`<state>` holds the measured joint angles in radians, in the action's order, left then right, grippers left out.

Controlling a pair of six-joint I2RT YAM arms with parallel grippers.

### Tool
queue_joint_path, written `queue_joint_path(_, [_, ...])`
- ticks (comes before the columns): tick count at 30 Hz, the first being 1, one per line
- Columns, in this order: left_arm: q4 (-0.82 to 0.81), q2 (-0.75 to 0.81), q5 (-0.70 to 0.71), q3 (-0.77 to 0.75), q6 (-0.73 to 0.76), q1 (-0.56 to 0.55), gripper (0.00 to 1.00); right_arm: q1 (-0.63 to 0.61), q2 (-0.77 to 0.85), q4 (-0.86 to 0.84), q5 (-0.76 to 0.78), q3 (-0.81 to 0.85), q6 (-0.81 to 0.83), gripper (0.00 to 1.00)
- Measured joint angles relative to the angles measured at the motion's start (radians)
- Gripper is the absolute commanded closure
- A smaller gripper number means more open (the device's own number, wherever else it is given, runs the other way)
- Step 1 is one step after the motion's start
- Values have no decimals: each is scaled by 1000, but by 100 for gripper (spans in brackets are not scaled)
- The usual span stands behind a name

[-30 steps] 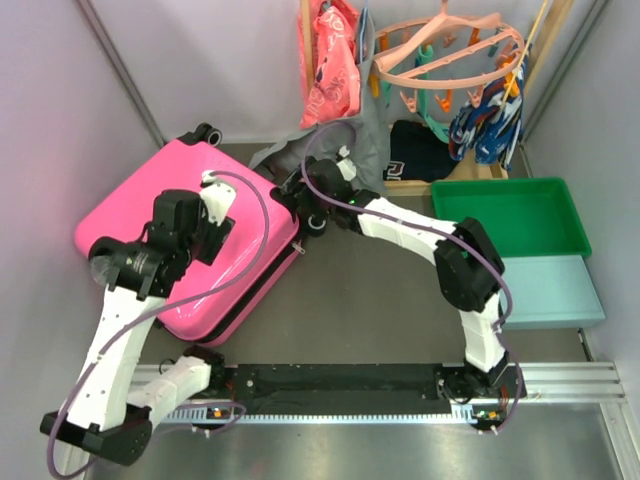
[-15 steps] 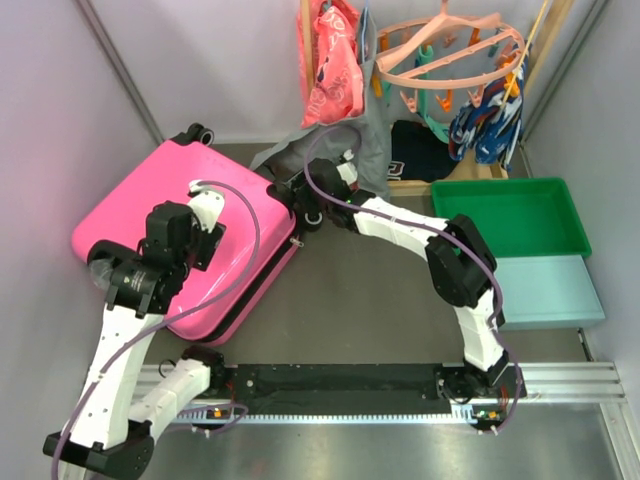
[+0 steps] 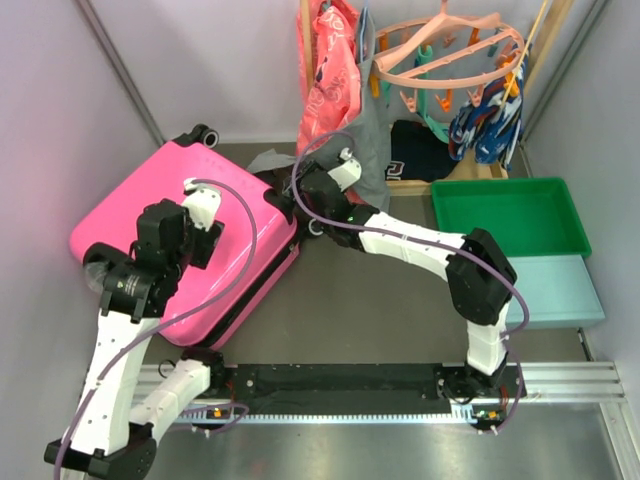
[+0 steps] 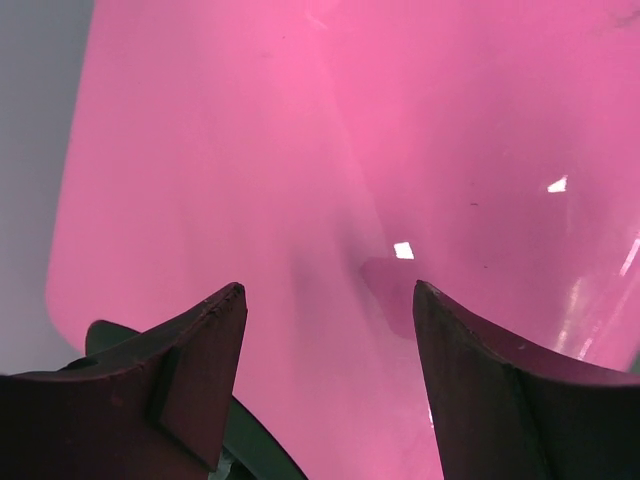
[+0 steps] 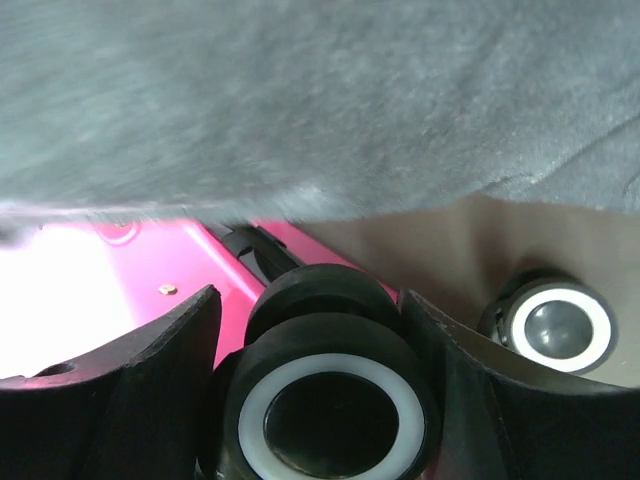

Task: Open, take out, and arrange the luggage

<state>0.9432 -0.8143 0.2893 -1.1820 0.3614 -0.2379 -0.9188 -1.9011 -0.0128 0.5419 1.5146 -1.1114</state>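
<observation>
top: pink luggage (image 3: pixel 130 205) lies closed, flat, on worktop (image 3: pixel 370 310) left side; left gripper (image 3: pixel 207 232) over its shell, right gripper (image 3: pixel 305 195) at its wheeled end.
left wrist: jaws apart above the shell.
right wrist: jaws straddle black wheel (image 5: pixel 335 400); clamped or not, can't tell.

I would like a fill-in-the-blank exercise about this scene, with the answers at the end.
The luggage has a ___ shell.
The right claw is open close to a black luggage ___.
The left claw is open and holds ___.
The tray beside the teal box is ___.
Answers: pink; wheel; nothing; green.
</observation>
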Motion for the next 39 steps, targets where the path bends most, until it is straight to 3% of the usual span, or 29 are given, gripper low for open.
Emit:
queue_joint_path(6, [14, -61, -152, -81, 3, 3, 26, -16, 53, -97, 54, -92, 126, 100])
queue_joint_path(15, [-20, -330, -483, -200, 30, -5, 17, -32, 117, -122, 77, -153, 307, 100])
queue_joint_path(21, [-19, -450, -623, -302, 31, -47, 17, -34, 196, -120, 55, -235, 348, 100])
queue_joint_path(27, [-16, -461, -703, -428, 24, -53, 16, -95, 343, -33, 75, -319, 400, 100])
queue_joint_path(32, [12, -444, -747, -438, 32, -57, 17, -163, 397, 29, 91, -365, 385, 100])
queue_joint_path(39, [33, -443, -769, -354, 69, -70, 19, -336, 457, 12, -85, -469, 193, 100])
